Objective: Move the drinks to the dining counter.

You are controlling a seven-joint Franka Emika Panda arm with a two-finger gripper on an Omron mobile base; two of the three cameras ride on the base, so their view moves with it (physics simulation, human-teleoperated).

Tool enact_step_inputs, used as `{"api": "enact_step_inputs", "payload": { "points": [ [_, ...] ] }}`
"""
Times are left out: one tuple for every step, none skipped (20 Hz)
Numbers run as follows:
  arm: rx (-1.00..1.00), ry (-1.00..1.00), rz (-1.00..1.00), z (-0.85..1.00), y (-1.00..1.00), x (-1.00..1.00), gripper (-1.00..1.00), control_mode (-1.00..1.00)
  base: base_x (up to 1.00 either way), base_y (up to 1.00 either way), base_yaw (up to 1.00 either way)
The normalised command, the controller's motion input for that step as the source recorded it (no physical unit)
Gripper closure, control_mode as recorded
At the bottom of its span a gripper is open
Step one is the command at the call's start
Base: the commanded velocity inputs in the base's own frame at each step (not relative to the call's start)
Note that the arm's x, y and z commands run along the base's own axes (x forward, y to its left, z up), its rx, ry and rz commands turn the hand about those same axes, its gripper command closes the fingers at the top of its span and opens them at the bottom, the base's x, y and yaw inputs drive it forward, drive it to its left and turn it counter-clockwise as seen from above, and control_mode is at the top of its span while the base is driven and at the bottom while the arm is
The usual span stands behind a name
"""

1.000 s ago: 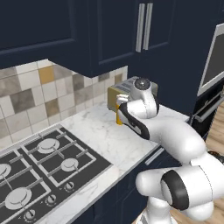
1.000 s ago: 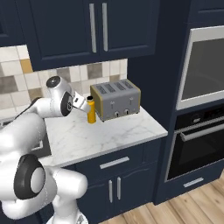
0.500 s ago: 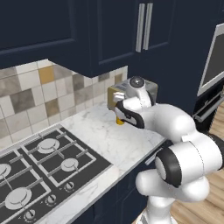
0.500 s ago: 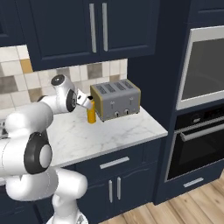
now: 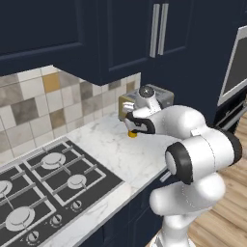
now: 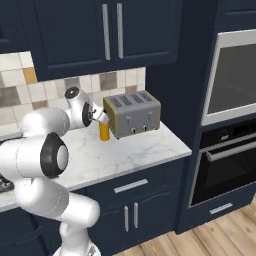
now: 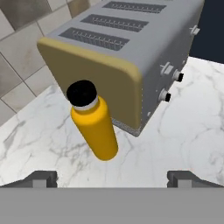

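Yellow-orange bottle (image 7: 95, 127), black-capped, upright beside toaster (image 7: 131, 52)

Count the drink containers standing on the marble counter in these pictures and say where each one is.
1: a yellow-orange bottle with a black cap stands upright on the marble counter, just in front of the toaster's yellow end. The robot arm may hide others.
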Motion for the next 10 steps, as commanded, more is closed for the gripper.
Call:
{"api": "enact_step_inputs", "payload": {
  "points": [
    [0.00,0.00,0.00,-0.18,0.00,0.36,-1.00,-1.00,0.00,0.00,0.00],
    [0.00,0.00,0.00,-0.17,0.00,0.35,-1.00,-1.00,0.00,0.00,0.00],
    [0.00,0.00,0.00,-0.17,0.00,0.36,-1.00,-1.00,0.00,0.00,0.00],
    [0.00,0.00,0.00,-0.17,0.00,0.36,-1.00,-1.00,0.00,0.00,0.00],
    [0.00,0.00,0.00,-0.16,0.01,0.39,-1.00,-1.00,0.00,0.00,0.00],
    [0.00,0.00,0.00,-0.16,0.02,0.40,-1.00,-1.00,0.00,0.00,0.00],
    [0.00,0.00,0.00,-0.16,0.02,0.40,-1.00,-1.00,0.00,0.00,0.00],
    [0.00,0.00,0.00,-0.15,0.03,0.39,-1.00,-1.00,0.00,0.00,0.00],
    [0.00,0.00,0.00,-0.14,0.04,0.38,-1.00,-1.00,0.00,0.00,0.00],
    [0.00,0.00,0.00,-0.14,0.03,0.36,-1.00,-1.00,0.00,0.00,0.00]
  ]
}}
